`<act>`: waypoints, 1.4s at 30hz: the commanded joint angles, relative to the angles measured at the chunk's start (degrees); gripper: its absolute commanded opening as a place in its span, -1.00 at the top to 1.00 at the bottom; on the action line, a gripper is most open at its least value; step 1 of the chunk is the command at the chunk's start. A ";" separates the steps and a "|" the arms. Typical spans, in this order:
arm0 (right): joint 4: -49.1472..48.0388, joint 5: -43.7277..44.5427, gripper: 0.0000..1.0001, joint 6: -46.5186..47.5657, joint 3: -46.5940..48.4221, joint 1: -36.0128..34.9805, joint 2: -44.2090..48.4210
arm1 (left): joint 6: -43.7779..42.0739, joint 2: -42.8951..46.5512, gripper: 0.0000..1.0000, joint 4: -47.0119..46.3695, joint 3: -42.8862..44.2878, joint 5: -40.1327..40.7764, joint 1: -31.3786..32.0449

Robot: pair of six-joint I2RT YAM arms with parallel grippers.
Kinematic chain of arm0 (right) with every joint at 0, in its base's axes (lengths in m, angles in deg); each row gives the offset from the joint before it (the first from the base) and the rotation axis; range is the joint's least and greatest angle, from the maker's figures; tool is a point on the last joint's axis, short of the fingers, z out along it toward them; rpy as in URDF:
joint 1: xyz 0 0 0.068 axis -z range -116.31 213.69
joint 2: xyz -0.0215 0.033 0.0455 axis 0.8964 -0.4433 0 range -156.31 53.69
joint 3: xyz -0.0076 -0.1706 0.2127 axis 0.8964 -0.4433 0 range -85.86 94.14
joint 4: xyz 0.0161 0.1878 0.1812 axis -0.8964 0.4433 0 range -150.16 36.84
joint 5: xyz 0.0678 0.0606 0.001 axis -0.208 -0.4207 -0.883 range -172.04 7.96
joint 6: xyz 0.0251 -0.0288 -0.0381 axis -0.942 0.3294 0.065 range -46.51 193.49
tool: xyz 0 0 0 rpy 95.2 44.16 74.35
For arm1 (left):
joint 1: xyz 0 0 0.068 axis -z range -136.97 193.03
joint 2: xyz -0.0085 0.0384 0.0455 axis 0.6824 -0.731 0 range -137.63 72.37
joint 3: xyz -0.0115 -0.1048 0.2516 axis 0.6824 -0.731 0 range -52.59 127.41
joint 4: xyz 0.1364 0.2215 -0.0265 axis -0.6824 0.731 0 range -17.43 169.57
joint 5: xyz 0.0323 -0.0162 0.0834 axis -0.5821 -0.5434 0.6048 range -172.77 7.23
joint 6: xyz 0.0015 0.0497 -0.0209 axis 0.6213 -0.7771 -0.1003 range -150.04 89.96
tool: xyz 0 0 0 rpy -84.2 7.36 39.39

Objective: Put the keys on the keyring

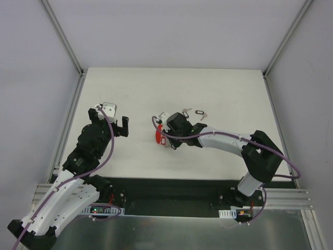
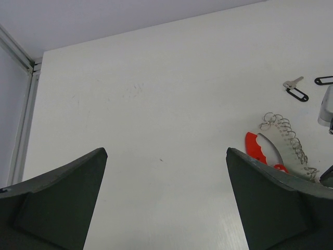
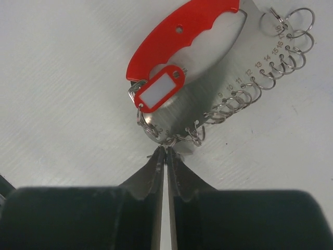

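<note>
Reaching leftward from the table's near-right corner, the right arm lies low across the white table, elbow bent and wrist turned down. The right gripper has its dark fingers pressed together on a thin wire loop at the near end of the keyring. The left arm rises from the near-left corner and leans toward the far edge. The left gripper is held above bare table with its two matte wedge-shaped fingers spread wide and nothing between them. The keyring lies flat close to the table's middle, a little toward the near edge. It has a glossy red scalloped arc on one side and a dull grey metal plate stamped with small numbers. A row of small wire rings is strung along the plate's curved rim. A red-tagged key rests on the plate, its oval red plastic frame around a white insert, hooked near the arc's end. Two black-tagged keys lie loose on the table just toward the far edge from the keyring, apart from it.
</note>
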 commanded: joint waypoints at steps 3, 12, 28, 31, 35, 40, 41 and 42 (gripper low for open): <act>0.28 1.29 0.44 -5.03 1.95 0.19 2.43 | 1.41 -0.05 -0.98 -0.81 0.10 -1.89 -1.13; 0.20 6.20 -0.18 -5.29 5.20 0.54 8.32 | 2.73 -0.31 -0.98 -0.72 0.27 -2.68 -2.00; -19.30 11.75 -0.92 -17.06 -12.80 19.43 27.12 | 5.01 -0.75 -0.98 -0.11 0.71 -2.15 -2.89; -24.32 9.21 -0.92 -20.14 -17.20 24.35 29.67 | 4.93 -0.66 -0.98 -0.02 0.63 -2.42 -3.06; -26.16 7.27 -0.92 -22.34 -18.79 28.66 30.73 | 4.84 -0.93 -0.98 -0.11 0.63 -2.77 -3.24; -32.40 3.24 -0.92 -24.71 -21.07 33.58 30.47 | 4.93 -1.10 -0.98 -0.11 0.71 -3.21 -3.50; -34.41 2.18 -0.92 -25.50 -21.16 34.63 29.86 | 5.01 -1.28 -0.98 0.07 0.71 -3.30 -3.50; -34.43 1.04 -0.92 -26.29 -20.38 36.82 29.42 | 4.93 -1.37 -0.98 -0.02 0.71 -3.30 -3.59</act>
